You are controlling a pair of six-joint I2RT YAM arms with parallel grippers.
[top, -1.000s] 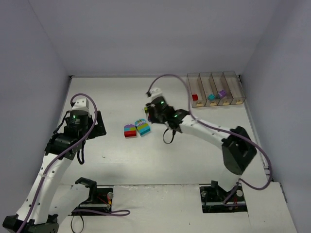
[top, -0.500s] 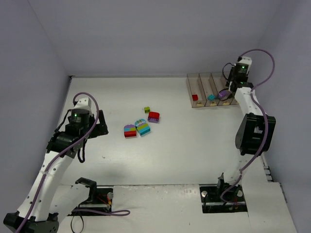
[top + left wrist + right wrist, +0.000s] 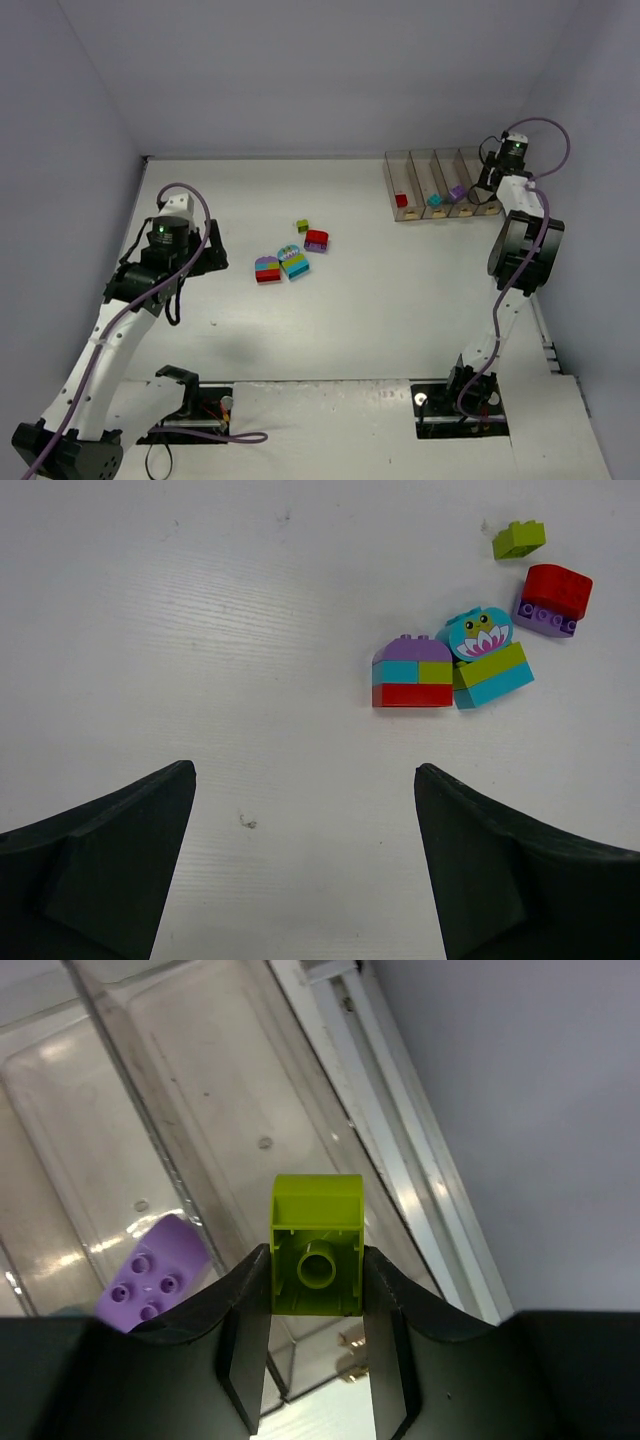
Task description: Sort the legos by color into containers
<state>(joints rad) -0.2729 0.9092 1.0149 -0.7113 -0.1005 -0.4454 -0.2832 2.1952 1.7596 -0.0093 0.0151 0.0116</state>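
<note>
Top view: your right gripper (image 3: 488, 182) hung over the end bin of the four clear plastic containers (image 3: 425, 165), having left the loose multicolour legos (image 3: 293, 262) mid-table a second before. Left wrist: left gripper (image 3: 303, 775) gaped wide, empty. Right wrist: jaws pinched a lime green plastic brick (image 3: 318, 1245). You needed to release it low, inside that bin's walls, not beside the purple brick (image 3: 155, 1278).

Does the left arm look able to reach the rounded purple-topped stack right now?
Probably yes: the left gripper is open and facing the purple-topped stack, with only bare table between them.
</note>
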